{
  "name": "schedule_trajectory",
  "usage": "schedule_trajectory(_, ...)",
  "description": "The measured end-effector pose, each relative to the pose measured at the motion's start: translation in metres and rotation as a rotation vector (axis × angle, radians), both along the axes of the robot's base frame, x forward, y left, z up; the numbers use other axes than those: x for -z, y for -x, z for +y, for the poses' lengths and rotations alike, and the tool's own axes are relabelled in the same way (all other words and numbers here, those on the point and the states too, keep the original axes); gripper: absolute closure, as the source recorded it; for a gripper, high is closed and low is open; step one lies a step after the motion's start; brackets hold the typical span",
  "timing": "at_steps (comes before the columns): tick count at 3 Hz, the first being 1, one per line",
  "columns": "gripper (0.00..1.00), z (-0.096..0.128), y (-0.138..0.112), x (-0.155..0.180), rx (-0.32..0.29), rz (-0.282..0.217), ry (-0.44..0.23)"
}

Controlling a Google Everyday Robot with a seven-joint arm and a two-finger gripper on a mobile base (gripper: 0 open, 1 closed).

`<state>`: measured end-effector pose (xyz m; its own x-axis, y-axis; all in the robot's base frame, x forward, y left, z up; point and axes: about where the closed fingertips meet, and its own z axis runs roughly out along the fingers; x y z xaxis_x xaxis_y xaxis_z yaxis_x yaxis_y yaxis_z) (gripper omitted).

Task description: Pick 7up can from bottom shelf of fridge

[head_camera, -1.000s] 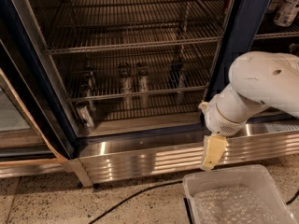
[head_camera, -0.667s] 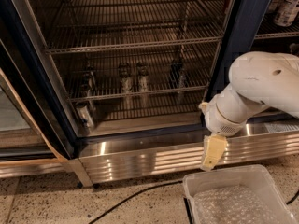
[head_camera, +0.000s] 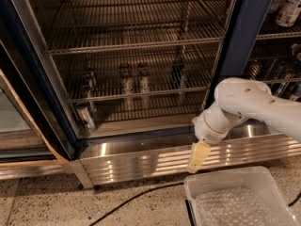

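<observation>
The fridge (head_camera: 244,36) stands open, with a dark frame, chrome wire shelves and a ribbed steel base. A small pale can with a shiny silver top (head_camera: 86,115) stands at the front of the lowest level at the left; I take it for the 7up can, though its markings are too faint to read. Several more cans stand behind it, below the wire shelf: two pale ones (head_camera: 126,79) and a darker one (head_camera: 178,75). My gripper (head_camera: 198,157) hangs in front of the steel base, outside the fridge, well to the right of and below the pale can. It holds nothing.
A clear plastic bin (head_camera: 235,197) sits on the floor just below the gripper. A black cable (head_camera: 131,202) runs across the floor. The dark door post (head_camera: 51,107) stands right of centre. Another fridge section with bottles (head_camera: 287,8) is at the right.
My arm and gripper have shifted left and slightly down in front of the steel base. The cans and the bin have not moved.
</observation>
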<state>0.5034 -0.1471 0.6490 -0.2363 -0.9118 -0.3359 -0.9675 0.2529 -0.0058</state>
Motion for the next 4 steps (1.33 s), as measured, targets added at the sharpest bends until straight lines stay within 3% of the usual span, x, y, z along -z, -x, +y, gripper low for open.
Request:
schedule_trajectory(1, 0.0, 0.001, -0.028, 0.047, 0.053, 0.019, -0.062)
schedule_trajectory(2, 0.0, 0.007, -0.059, 0.075, 0.064, -0.014, -0.12)
schedule_trajectory(3, 0.0, 0.011, -0.073, 0.079, 0.065, -0.076, -0.152)
schedule_trajectory(4, 0.0, 0.011, -0.073, 0.079, 0.065, -0.075, -0.152)
